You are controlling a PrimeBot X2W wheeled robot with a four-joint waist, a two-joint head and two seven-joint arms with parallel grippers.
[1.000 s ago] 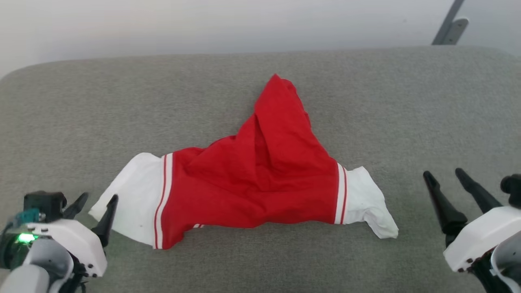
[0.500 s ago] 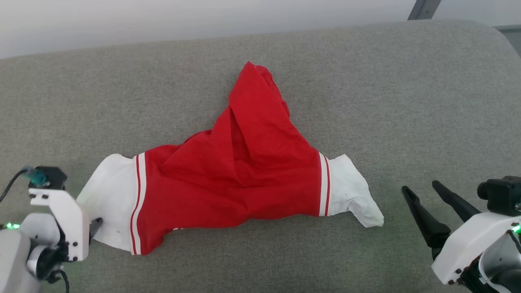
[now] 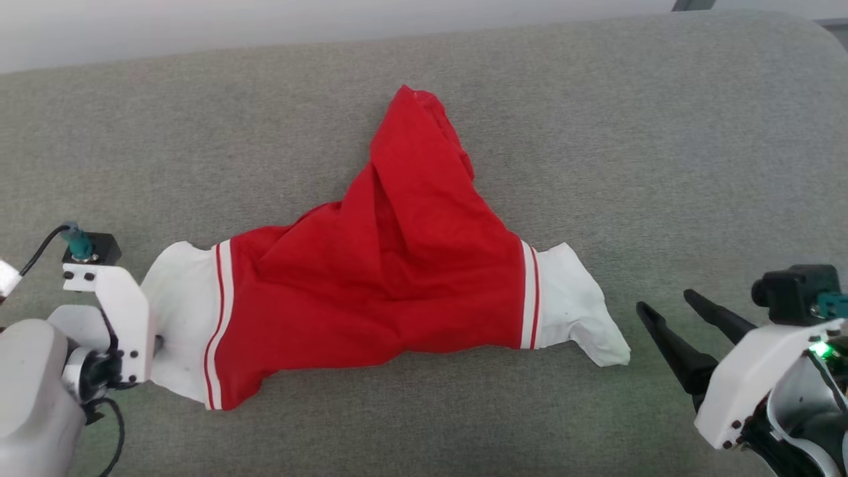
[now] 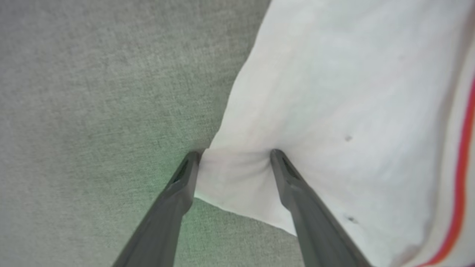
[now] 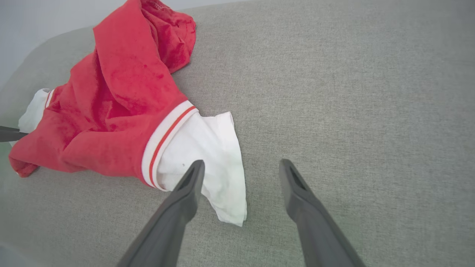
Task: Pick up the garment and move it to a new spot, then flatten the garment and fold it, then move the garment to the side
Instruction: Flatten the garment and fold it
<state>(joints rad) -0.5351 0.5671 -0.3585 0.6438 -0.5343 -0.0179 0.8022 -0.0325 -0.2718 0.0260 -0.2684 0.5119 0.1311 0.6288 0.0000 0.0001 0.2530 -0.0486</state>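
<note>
I am looking down on a wide grey upholstered surface (image 3: 662, 132) that runs from edge to edge of the head view, with a pale wall (image 3: 265, 20) behind it. The garment (image 3: 397, 278) lies near the middle of that surface: a bright red knit shirt, crumpled, its body heaped into a peak pointing away from me and its two sleeves spread out left and right towards me.

My left gripper (image 4: 233, 154) is down at the outer edge of the left sleeve. Its jaws stand wide apart. One fingertip is on the grey fabric at the cloth's edge and the other presses into the white, with a small bunch of white cloth lying between them, not pinched. In the head view its white bracket hides the fingers.

My right gripper (image 3: 664, 299) hangs near the right sleeve, apart from it, jaws fully spread and holding nothing.

The left sleeve end (image 3: 182, 311) and the right sleeve end (image 3: 573, 308) are white. The right one tapers to a loose corner. Thin red-and-white striped trim (image 3: 218, 318) marks where white meets red. A few small dark specks (image 4: 347, 138) dot the left sleeve.
</note>
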